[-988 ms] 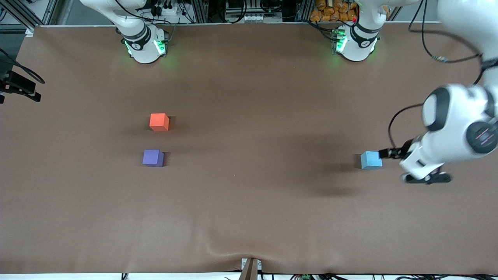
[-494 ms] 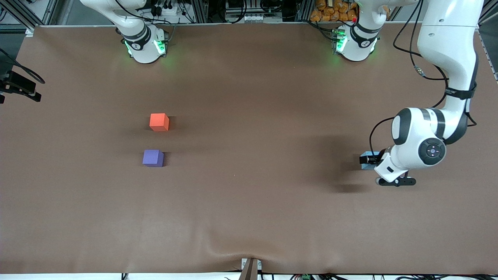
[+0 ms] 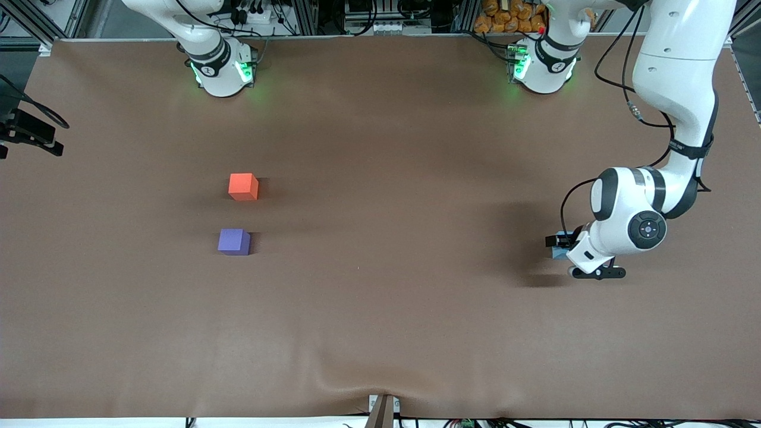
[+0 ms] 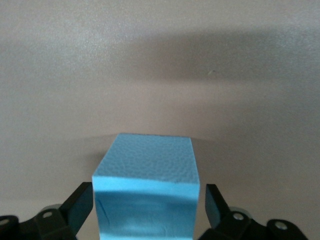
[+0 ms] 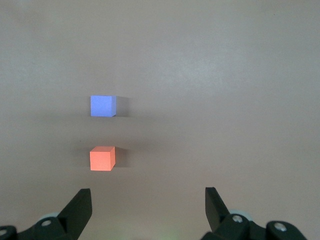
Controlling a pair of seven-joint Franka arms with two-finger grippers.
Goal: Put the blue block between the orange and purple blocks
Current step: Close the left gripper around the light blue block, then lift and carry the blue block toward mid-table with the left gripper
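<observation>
- Since a second ago I've lowered the left tool point(image 3: 559, 242) onto the blue block point(image 4: 146, 195), at the left arm's end of the table.
- Its black fingers point(image 4: 80, 206) flank the matte, pebbled cube with slim gaps, not yet clamped.
- The right tool point(image 5: 147, 210) waits high, fingers spread.
- The orange block point(image 3: 243, 186) and purple block point(image 3: 233, 242) sit near each other on the brown table point(image 3: 380, 309), orange farther from the camera.
</observation>
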